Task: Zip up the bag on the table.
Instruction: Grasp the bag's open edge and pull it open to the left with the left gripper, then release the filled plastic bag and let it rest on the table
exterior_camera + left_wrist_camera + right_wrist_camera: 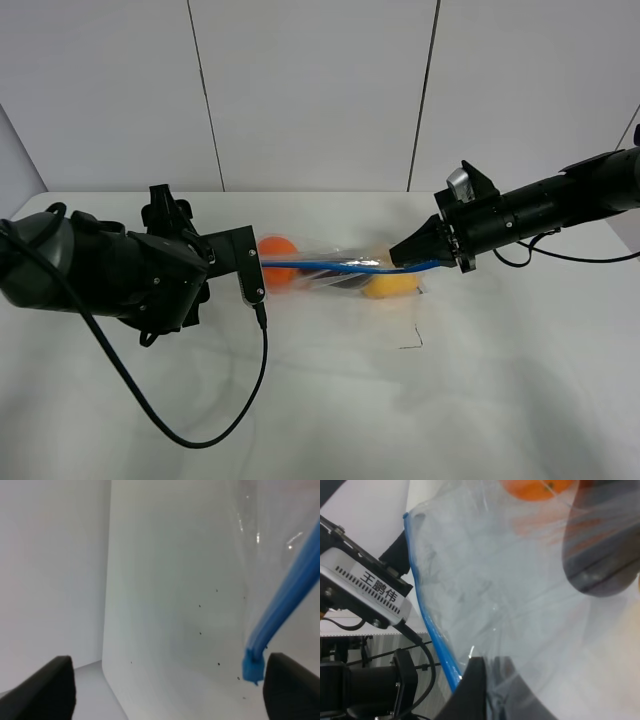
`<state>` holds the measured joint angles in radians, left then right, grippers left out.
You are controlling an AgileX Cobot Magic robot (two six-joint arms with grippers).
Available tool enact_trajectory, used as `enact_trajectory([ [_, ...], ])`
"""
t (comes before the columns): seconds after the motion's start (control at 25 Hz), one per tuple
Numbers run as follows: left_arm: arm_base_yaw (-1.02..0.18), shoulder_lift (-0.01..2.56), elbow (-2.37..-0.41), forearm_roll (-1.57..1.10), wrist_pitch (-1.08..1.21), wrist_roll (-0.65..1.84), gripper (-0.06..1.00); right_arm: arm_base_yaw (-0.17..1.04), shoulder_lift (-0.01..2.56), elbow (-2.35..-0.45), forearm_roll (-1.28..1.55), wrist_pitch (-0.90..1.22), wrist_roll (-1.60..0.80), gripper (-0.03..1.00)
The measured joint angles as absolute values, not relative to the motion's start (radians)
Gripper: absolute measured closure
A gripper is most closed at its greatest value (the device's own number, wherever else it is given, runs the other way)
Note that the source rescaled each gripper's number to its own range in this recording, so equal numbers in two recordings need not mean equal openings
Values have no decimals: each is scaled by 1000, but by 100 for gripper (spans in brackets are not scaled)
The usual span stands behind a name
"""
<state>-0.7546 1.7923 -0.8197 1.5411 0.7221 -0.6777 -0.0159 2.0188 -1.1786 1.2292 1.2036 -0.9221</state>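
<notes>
The left gripper (167, 690) has its jaws well apart and grips nothing. The free end of the blue zipper strip (285, 600) sits in the gap, just beside one finger. The right gripper (402, 258) is clamped on the strip's other end, right of centre in the high view. The bag (320, 252) sits mid-frame on the table (450, 400), with its strip running left-right between both grippers. The next pinch looks to fall to the left one. Writing: the white camera housing (370, 592) on the left arm reads "王鹏伟" — nothing else legible.

1. Three black Chinese chars "王鹏伟", seen in right wrist view.
2. Stand on white rect. plastic housing w/ row of black vent slots (365, 587); chars in one line just beside slot row.
</notes>
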Motion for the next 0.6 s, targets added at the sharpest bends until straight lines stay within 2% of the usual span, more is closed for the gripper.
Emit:
enact_trajectory([
  [0.32, -755, 1792, -820, 1541, 737, -717, 15, -16, 2019, -1179, 1229, 1204, -922, 97],
  [0.52, -755, 1792, -820, 1541, 740, -748, -1, -16, 2019, -1179, 1229, 1204, -922, 97],
  [0.6, -755, 1792, -820, 1539, 740, -748, -4, -16, 2019, -1179, 1229, 1204, -922, 97],
])
